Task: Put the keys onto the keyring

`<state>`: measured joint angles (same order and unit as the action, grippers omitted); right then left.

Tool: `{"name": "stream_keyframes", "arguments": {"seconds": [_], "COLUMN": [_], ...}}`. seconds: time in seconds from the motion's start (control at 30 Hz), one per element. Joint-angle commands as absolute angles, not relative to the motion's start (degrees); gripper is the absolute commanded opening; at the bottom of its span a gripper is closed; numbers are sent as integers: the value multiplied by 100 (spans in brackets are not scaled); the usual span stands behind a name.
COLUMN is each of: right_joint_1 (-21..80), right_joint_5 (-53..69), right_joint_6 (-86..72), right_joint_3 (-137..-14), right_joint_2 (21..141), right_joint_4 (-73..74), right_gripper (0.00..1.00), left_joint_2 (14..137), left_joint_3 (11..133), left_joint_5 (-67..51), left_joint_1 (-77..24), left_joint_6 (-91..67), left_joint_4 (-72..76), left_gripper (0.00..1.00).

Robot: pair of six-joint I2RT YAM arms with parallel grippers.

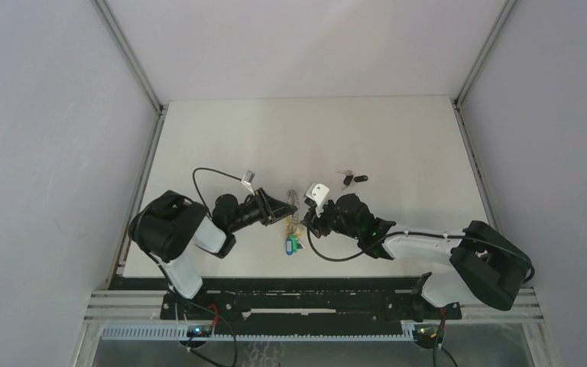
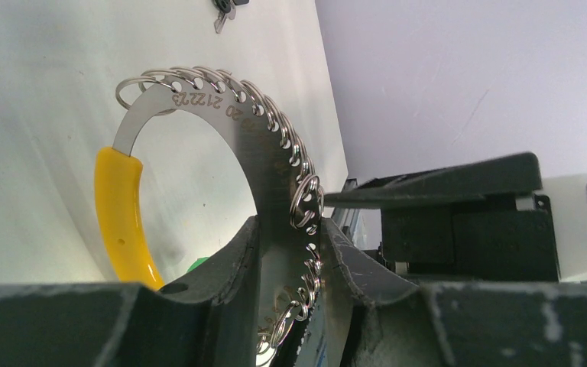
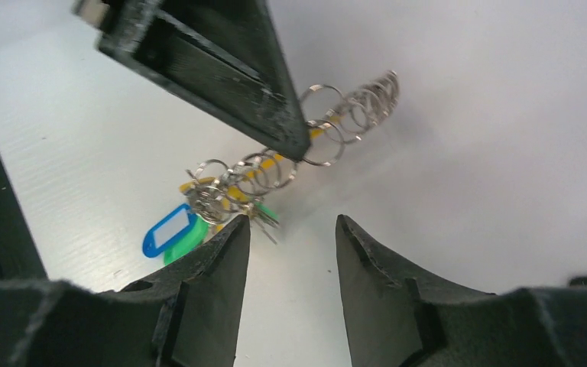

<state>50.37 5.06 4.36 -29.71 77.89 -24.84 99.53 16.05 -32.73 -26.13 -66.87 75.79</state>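
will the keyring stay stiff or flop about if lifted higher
Probably stiff: the keyring looks like a flat metal band, clamped in the left hand. Its small loops and the tagged keys hang loose, so they would likely swing.

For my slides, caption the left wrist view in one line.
Left gripper clamps the keyring, a numbered metal arc lined with small split rings, yellow sleeve at one end.

The silvery flat metal keyring (image 2: 222,115) is stamped with small dark numerals along a row of punched holes, each threaded by a bright silver loop. It wears a glossy yellow plastic sleeve (image 2: 126,222) beside the charcoal left gripper (image 2: 289,233). Just beyond the black right gripper (image 3: 292,225), a blue plastic tag (image 3: 170,229) with a white insert overlaps a green plastic tag (image 3: 187,245) on the plain white table (image 1: 397,138).
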Motion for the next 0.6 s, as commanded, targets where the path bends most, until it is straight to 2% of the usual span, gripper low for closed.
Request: {"name": "stream_keyframes", "arguments": {"seconds": [0.0, 0.57], "right_joint_1": [5230, 5472], "right_joint_5": [860, 468], "right_joint_6": [973, 1405], "right_joint_3": [-3006, -3006], "right_joint_2": [7781, 8252], "right_joint_4": [-3197, -3499], "right_gripper": [45, 43], "left_joint_2": [9942, 9966], "left_joint_3": [1546, 1582], "left_joint_5": [-3301, -3354], "left_joint_1": [-2629, -2632], "left_joint_6": [-6797, -6908], "left_joint_4": [7978, 7978], "left_gripper": [8, 8]}}
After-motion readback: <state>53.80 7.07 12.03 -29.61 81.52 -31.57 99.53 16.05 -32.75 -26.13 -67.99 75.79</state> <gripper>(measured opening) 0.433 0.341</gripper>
